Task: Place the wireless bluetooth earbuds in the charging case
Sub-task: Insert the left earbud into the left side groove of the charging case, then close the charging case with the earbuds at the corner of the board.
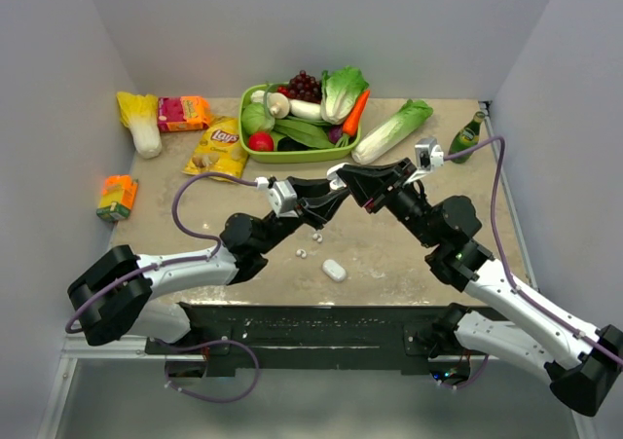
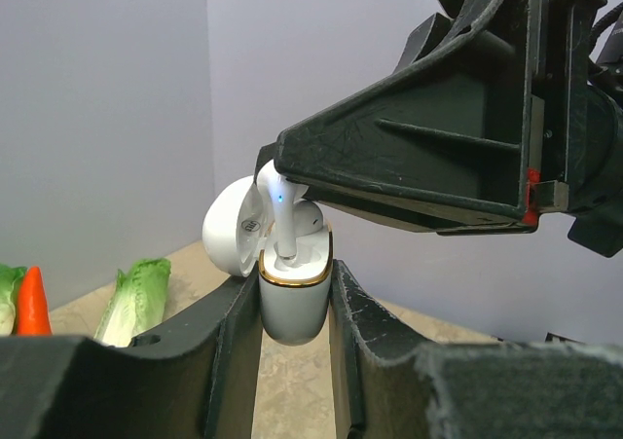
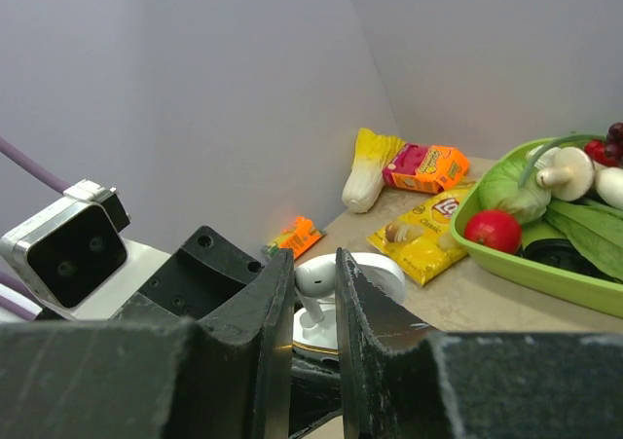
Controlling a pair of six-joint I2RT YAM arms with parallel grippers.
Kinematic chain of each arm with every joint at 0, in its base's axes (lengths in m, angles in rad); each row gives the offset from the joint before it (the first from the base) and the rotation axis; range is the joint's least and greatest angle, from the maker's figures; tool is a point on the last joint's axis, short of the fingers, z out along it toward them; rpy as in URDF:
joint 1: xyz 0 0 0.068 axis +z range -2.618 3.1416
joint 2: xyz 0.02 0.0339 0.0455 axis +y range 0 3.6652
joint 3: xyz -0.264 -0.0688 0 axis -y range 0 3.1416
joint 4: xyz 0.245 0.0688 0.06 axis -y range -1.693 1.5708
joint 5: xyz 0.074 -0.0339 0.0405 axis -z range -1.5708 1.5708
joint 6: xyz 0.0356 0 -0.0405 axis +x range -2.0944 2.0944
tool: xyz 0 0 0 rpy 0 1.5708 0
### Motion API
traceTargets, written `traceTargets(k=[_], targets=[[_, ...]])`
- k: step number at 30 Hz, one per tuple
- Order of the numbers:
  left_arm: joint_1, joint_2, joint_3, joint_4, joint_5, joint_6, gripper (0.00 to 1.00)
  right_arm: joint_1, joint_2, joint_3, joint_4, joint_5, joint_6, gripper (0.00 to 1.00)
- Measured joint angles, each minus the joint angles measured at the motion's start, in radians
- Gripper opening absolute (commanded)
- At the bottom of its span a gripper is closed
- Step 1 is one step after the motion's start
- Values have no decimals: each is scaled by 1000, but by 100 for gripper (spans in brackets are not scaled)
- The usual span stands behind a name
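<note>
One Lay's bag (image 1: 219, 149); left end effector (image 2: 292, 288) clamps case (image 2: 290, 320), right end effector (image 3: 313, 272) pinches earbud (image 2: 276, 201).

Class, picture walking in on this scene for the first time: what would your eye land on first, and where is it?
Above the middle of the table, the left gripper clamps an open white case while the right gripper holds an earbud stem-down in it. Behind them, a green tray heaped with bright vegetables sits at the table's back edge.
</note>
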Motion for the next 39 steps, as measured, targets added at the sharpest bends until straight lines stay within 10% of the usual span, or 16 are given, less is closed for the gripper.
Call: traceTargets(k=[20, 39], targets=[[1, 9, 13, -10, -5, -9, 0, 19, 17, 18, -24, 2, -34, 1], [5, 9, 13, -33, -12, -7, 0, 34, -6, 28, -105, 24, -54, 48]])
